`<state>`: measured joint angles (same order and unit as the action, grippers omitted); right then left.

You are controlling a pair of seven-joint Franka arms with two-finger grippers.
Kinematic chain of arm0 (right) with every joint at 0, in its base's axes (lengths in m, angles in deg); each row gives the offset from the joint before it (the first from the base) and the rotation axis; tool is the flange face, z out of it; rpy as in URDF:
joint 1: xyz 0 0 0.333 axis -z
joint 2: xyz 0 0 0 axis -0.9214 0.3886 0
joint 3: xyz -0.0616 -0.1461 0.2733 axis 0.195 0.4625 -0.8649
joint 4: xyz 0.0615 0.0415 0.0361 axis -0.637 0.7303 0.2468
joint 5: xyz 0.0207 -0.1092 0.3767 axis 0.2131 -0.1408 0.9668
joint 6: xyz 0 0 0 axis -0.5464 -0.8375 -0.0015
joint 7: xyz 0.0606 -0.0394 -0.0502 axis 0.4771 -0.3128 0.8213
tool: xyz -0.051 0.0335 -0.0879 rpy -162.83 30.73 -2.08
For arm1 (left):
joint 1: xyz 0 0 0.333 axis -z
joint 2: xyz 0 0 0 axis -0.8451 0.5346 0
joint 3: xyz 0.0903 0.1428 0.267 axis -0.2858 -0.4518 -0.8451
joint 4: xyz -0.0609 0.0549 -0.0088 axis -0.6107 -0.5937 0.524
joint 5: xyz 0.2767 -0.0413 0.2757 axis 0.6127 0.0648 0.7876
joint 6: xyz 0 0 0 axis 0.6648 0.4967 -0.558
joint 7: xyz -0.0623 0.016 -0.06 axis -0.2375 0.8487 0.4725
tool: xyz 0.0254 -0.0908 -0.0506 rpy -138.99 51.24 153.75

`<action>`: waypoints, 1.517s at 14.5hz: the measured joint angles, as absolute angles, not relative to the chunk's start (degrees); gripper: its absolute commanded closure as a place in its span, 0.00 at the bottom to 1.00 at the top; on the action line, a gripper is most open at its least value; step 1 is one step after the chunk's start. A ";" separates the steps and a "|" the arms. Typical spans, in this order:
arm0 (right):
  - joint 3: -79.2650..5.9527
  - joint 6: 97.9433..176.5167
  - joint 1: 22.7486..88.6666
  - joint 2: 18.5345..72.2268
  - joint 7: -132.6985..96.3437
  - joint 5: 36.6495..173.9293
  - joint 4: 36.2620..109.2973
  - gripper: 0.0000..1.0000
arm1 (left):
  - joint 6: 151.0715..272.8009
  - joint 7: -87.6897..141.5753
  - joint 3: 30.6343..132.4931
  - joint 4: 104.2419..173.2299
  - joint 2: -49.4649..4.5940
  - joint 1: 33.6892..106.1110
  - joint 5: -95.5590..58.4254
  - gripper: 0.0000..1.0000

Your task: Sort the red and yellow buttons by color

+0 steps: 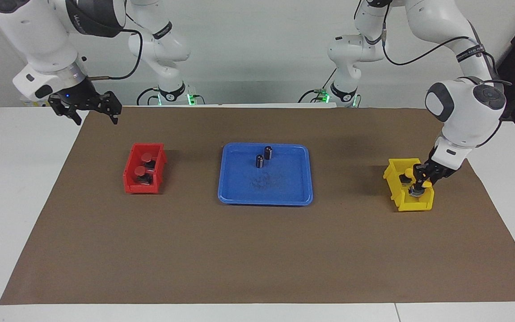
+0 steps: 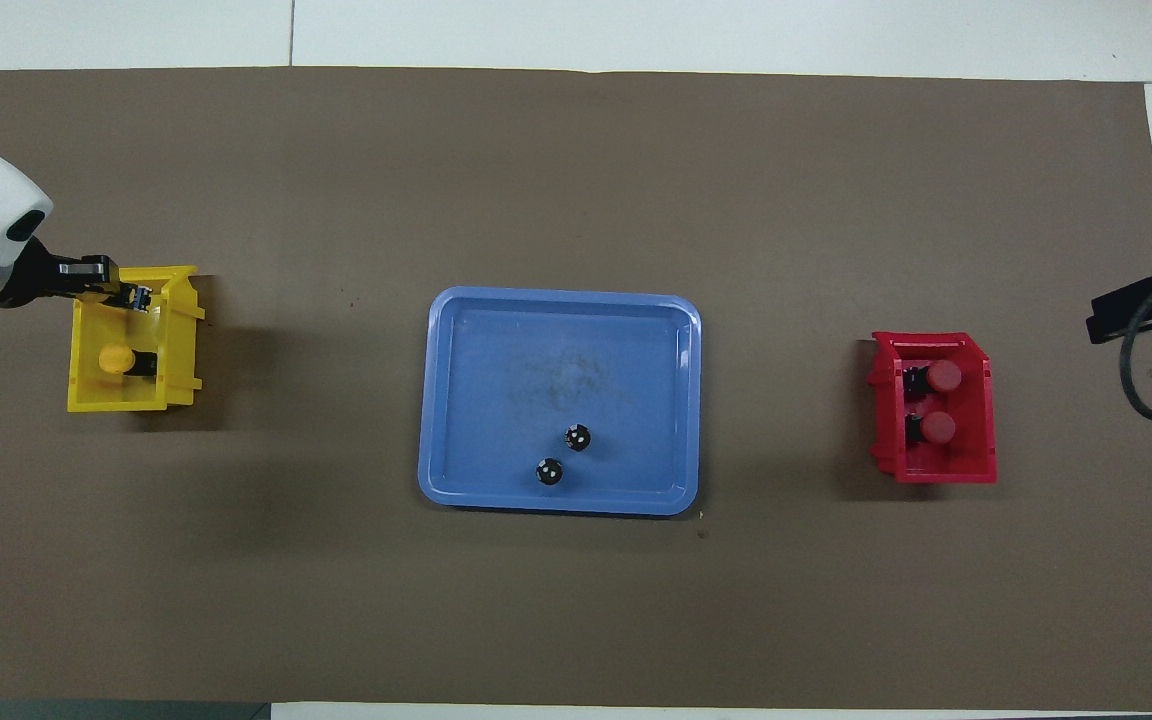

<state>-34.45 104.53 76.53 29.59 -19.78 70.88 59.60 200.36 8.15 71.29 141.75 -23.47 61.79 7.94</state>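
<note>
- Yellow bin [image 1: 411,203] at our left arm's table end: left gripper [image 1: 420,185] inside, clamped on a yellow button [image 1: 424,183].
- Buttons look light, rigid; we'd grip the blocky base.
- Right gripper [image 1: 91,109] moves, spread open, near its corner.

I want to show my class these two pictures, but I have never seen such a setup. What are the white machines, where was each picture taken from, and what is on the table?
The white machines are two robot arms, each ending in a two-finger gripper. One picture faces them from across the table; the other looks down from above their end.

On the brown mat a blue tray holds two dark cylinders. A red bin holds two red buttons. A yellow bin holds one yellow button.

The left gripper reaches into the yellow bin and appears to hold a second yellow button. The right gripper moves, open, above the mat's edge.
</note>
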 measured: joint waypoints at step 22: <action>-32.53 103.10 76.87 31.06 -19.78 71.53 56.42 0.00 | 196.80 8.05 71.53 137.20 -21.93 61.66 9.71 0.00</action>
<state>-32.53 103.10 76.87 31.06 -19.78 71.53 56.42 196.80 8.05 71.53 137.20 -21.93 61.66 9.71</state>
